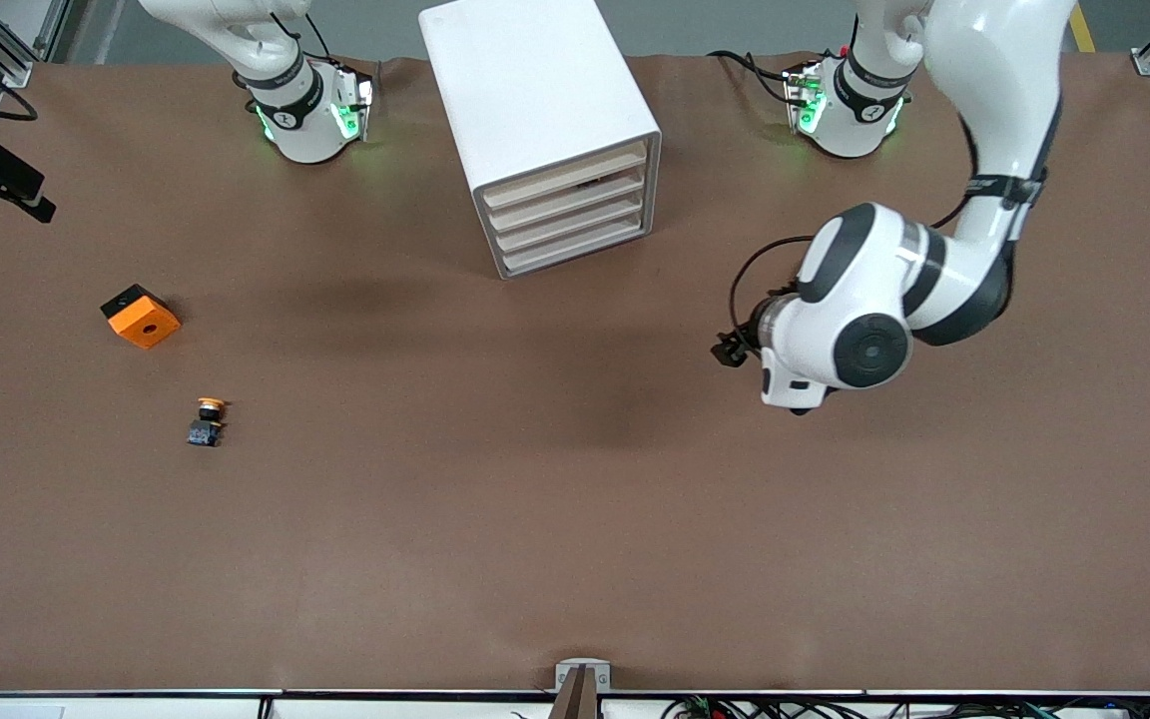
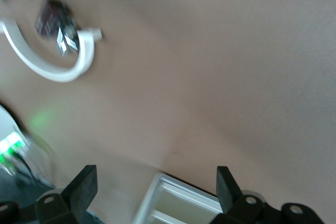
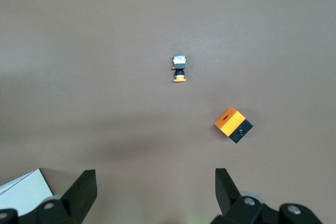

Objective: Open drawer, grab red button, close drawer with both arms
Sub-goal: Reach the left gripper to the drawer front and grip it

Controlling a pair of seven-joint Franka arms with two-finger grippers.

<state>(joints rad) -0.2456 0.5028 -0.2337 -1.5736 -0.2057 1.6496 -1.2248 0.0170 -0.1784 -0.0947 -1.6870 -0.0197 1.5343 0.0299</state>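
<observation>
Four cream drawers sit shut in the white cabinet point(image 1: 540, 120), the top drawer point(image 1: 565, 172) included, in the front view; the left gripper point(image 2: 156, 182), in its wrist view, gapes wide over brown table point(image 2: 220, 77); the right gripper point(image 3: 155, 184) likewise spreads wide, high above an orange-capped button point(image 3: 179, 68) and orange cube point(image 3: 233, 125).

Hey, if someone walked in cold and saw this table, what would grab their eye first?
Probably the tall white cabinet standing between the two arm bases, its four drawers all shut. Next, the bent left arm hanging over bare table toward its own end. Then the orange cube near the right arm's end.
</observation>
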